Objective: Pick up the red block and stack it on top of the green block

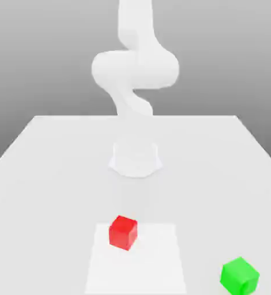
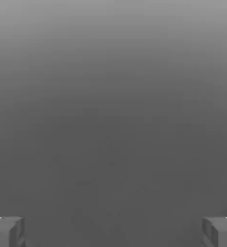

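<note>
We see one red block [image 1: 123, 233], one green block [image 1: 240, 277] and one white robot arm [image 1: 135, 69] on a pale tabletop [image 1: 57, 190]. The pincer [image 2: 113, 232] is spread wide, with nothing between its tips. The red block — a plain, bright cube, turned at an angle — sits on a white square toward the tabletop's near edge; the green block lies nearer the near right corner in the exterior view.
</note>
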You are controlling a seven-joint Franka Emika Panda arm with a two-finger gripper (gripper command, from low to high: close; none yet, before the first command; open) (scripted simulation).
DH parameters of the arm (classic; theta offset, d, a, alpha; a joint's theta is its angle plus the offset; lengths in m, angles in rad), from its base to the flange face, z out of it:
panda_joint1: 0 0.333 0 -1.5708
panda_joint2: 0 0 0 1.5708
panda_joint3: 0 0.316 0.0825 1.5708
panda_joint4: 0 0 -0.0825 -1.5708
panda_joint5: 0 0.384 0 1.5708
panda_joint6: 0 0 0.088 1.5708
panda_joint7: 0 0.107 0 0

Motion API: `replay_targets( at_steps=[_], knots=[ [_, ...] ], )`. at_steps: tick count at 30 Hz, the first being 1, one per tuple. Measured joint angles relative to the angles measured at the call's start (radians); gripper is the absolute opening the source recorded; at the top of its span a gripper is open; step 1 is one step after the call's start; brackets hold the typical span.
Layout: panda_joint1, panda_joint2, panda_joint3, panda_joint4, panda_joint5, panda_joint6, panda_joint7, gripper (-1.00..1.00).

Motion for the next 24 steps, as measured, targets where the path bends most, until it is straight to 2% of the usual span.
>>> replay_targets(
  at_steps=[12,17,24],
  knots=[
    [-0.095,0.424,0.049,-0.315,-0.02,0.284,0.214,0.0],
    [-0.115,0.633,0.048,-0.462,0.003,0.424,0.294,0.0],
    [-0.105,0.894,0.023,-0.464,-0.029,0.638,0.339,0.0]
  ],
)
